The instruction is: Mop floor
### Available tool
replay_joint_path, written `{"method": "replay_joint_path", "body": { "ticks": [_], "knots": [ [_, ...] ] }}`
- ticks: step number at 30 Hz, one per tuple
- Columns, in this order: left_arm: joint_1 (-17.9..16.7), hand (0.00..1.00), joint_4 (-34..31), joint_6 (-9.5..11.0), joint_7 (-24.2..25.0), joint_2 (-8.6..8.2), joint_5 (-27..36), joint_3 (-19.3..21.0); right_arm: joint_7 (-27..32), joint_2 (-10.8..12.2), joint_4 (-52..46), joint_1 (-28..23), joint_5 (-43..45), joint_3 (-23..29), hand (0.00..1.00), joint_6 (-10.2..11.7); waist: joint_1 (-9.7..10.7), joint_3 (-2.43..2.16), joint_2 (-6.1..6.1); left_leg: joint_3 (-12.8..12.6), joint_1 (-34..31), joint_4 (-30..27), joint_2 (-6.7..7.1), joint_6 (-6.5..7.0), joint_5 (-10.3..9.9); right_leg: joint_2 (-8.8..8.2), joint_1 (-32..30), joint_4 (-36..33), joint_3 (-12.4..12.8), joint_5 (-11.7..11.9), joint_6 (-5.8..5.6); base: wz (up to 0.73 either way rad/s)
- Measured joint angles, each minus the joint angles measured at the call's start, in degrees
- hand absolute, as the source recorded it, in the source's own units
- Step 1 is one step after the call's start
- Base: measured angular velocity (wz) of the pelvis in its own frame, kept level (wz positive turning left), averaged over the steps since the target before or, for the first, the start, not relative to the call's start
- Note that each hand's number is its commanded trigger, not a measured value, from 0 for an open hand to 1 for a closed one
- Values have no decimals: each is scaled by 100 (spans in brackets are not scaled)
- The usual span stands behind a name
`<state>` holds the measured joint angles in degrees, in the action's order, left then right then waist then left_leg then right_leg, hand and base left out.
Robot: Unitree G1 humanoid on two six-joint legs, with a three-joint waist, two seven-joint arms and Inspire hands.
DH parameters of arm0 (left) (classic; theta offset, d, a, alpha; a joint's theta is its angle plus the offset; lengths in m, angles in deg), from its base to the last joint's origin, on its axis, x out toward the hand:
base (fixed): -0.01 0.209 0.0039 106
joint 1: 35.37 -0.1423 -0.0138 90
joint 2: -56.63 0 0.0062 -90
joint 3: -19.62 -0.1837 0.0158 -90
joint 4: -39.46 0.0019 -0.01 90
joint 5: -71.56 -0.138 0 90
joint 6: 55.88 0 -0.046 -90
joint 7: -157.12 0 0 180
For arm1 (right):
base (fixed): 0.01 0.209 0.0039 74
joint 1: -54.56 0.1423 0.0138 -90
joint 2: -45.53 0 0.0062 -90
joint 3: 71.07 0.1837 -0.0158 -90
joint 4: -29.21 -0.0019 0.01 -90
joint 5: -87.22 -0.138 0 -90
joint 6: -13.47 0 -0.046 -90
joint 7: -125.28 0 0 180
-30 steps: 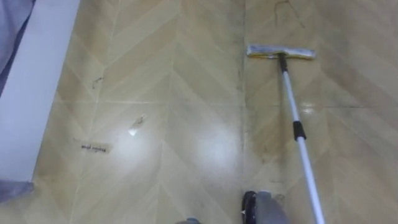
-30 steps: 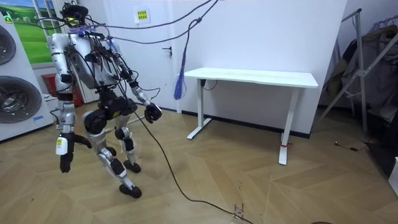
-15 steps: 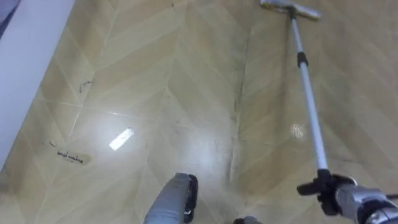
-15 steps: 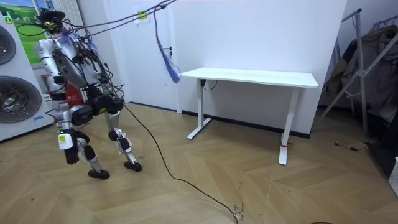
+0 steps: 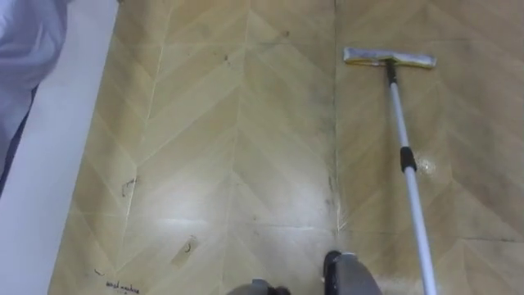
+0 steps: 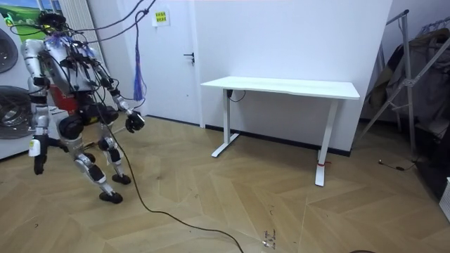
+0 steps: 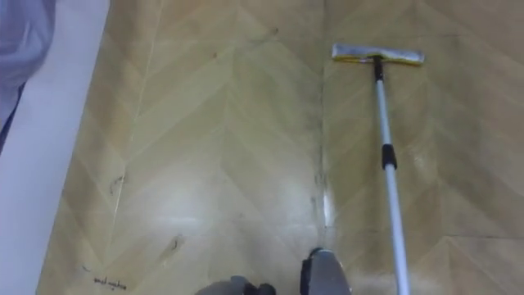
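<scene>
Your mop (image 5: 408, 176) is on the floor (image 5: 229, 123) ahead and to the robot's right; its flat mop head (image 5: 390, 57) lies square on the boards, and the pole runs back from it and out at the lower right edge of the eye views, so you can judge that the right side is driving it.

In the room view the robot stands between the washing machine (image 6: 13, 105) and the white bench (image 6: 281, 87), well apart from the bench; by its stance I take the low hanging one for the left hand (image 6: 39, 165) and the one held out at waist height for the right hand (image 6: 133, 121); both are too small there for me to tell whether their fingers are curled or straight, or what they hold.

As for progress, count little as proven; no wet track shows beside the mop head. A dark smear along the board seam (image 5: 334, 187) lies just left of the pole, a scribbled scuff (image 5: 128, 187) sits near the white wall base (image 5: 49, 188), and a smaller mark (image 5: 187, 246) lies nearer the robot; none looks wiped. You likely have most of this patch to cover, starting with the seam.
</scene>
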<state>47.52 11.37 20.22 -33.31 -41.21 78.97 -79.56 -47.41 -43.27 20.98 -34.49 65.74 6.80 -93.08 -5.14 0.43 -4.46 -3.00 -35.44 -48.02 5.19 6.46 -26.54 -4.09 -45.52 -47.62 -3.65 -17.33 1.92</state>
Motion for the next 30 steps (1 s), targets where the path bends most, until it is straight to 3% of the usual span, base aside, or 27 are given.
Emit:
{"method": "replay_joint_path", "body": {
  "ticks": [2,3,4,5,6,7,8,9,10,11,12,13,14,15,16,17,18,19,21,23,24,25,26,27,29,30],
  "knots": [
    [-66,0,-2,-65,-22,47,206,-19,-2,-112,61,427,141,47,100,-175,-23,37,90,-59,-246,-827,-120,-262,88,34,37,-304,-38,-292,57,8],
    [-104,0,-31,-81,-44,122,489,-36,-5,-235,68,790,190,31,100,-241,-144,79,203,-178,-630,-1665,-318,-606,419,129,7,-557,21,-506,67,-27],
    [-239,0,-196,-72,-70,237,840,-114,-50,-361,41,1183,217,-74,100,-230,-315,75,370,-252,-1081,-2463,-471,-759,1054,224,-79,-789,119,-659,108,-38],
    [-304,0,-281,-64,-74,294,957,-173,-80,-421,17,1417,229,-156,100,-226,-371,101,451,-249,-1306,-2817,-501,-773,1469,253,-94,-894,151,-714,145,-39],
    [-425,0,-468,-59,-97,410,1148,-330,-135,-523,-83,1824,200,-253,100,-198,-440,115,620,-264,-1735,-3358,-532,-802,2236,284,-156,-1089,213,-805,266,-17],
    [-489,0,-568,-37,-109,480,1223,-449,-215,-606,-196,2067,94,-355,100,-81,-507,143,669,-190,-2126,-3608,-586,-773,2248,372,-160,-1199,213,-906,291,-12],
    [-520,0,-614,-17,-110,495,1215,-465,-246,-665,-270,2176,85,-356,100,-21,-583,153,688,-177,-2278,-3569,-635,-738,2117,407,-156,-1238,213,-957,303,-14],
    [-585,0,-672,17,-96,500,1161,-453,-323,-694,-396,2376,47,-350,100,55,-697,169,749,-147,-2447,-3180,-684,-680,1851,451,-97,-1256,214,-1047,314,-11],
    [-621,0,-652,2,-10,500,1040,-449,-438,-687,-470,2440,-54,-340,100,75,-739,156,786,-152,-2369,-2274,-685,-675,1596,453,40,-1195,217,-1140,279,0],
    [-638,0,-650,6,30,499,1026,-450,-470,-686,-500,2421,-120,-342,100,76,-747,157,780,-157,-2240,-1711,-685,-693,1529,456,144,-1148,216,-1192,244,11],
    [-653,0,-628,5,146,497,1029,-448,-503,-688,-514,2290,-281,-360,100,87,-789,153,731,-120,-1926,-625,-694,-697,1511,450,395,-1018,204,-1296,186,17],
    [-619,0,-610,1,248,514,1044,-445,-544,-689,-516,2037,-452,-445,100,149,-757,145,691,-148,-1738,-265,-677,-464,1357,377,632,-896,179,-1419,95,22],
    [-580,0,-599,-6,269,511,1036,-443,-550,-705,-514,1825,-549,-459,100,194,-740,121,651,-174,-1645,-250,-626,-343,1262,315,758,-820,152,-1461,31,45],
    [-518,0,-574,-13,315,473,1032,-428,-548,-753,-454,1424,-610,-461,100,255,-678,86,569,-190,-1511,-253,-494,-145,1094,201,968,-735,143,-1468,-57,67],
    [-341,0,-468,-5,334,390,950,-320,-526,-777,-244,1035,-608,-464,100,293,-575,85,465,-220,-1339,-289,-305,-3,931,114,1005,-1056,313,-1412,-196,65],
    [-296,0,-451,15,331,364,913,-285,-488,-780,-145,833,-607,-467,100,289,-556,75,433,-256,-1259,-322,-232,48,825,96,943,-1333,421,-1300,-305,43],
    [-274,0,-489,111,335,341,833,-243,-388,-749,-106,370,-568,-470,100,280,-504,32,362,-284,-1095,-394,-115,172,651,62,805,-1882,575,-950,-434,13],
    [-283,0,-494,197,318,329,770,-225,-308,-678,-113,-62,-550,-476,100,280,-431,-33,240,-249,-944,-421,-32,235,467,55,668,-2289,610,-612,-466,0],
    [-294,0,-489,280,302,312,759,-213,-166,-503,-145,-471,-545,-454,100,279,-337,-71,115,-205,-722,-401,-24,266,272,129,287,-2516,641,-557,-463,-32],
    [-288,0,-436,299,247,277,678,-218,-80,-280,-145,-572,-484,-431,100,260,-182,-23,35,-48,-467,-264,22,227,163,222,-63,-2113,621,-568,-444,-56],
    [-287,0,-421,299,214,211,671,-215,-47,-175,-159,-553,-438,-428,100,217,-136,11,34,132,-303,-152,62,186,124,270,-171,-1482,588,-560,-427,-62],
    [-294,0,-396,298,202,151,648,-207,-30,-79,-166,-514,-325,-398,100,154,-150,-21,-44,266,-134,-51,68,141,67,292,-166,-702,468,-483,-312,-65],
    [-298,0,-357,283,196,131,645,-204,-30,-44,-170,-426,-276,-397,100,116,-148,13,4,364,-58,-32,82,116,26,315,-131,-368,449,-418,-266,-58],
    [-290,0,-297,205,179,110,619,-192,-32,5,-186,-288,-185,-370,100,12,-131,15,11,598,75,-52,179,46,-75,318,-90,10,348,-265,-172,-28],
    [-226,0,-283,105,90,90,614,-172,12,-20,-160,25,-107,-316,100,-135,-108,31,87,752,100,-253,283,-85,-189,126,-17,-149,162,-242,-120,8],
    [-209,0,-287,107,20,98,640,-176,65,-90,-101,365,-16,-200,100,-290,-118,56,177,677,41,-561,310,-159,-214,-85,-24,-406,-9,-237,-44,31]
  ]
}}
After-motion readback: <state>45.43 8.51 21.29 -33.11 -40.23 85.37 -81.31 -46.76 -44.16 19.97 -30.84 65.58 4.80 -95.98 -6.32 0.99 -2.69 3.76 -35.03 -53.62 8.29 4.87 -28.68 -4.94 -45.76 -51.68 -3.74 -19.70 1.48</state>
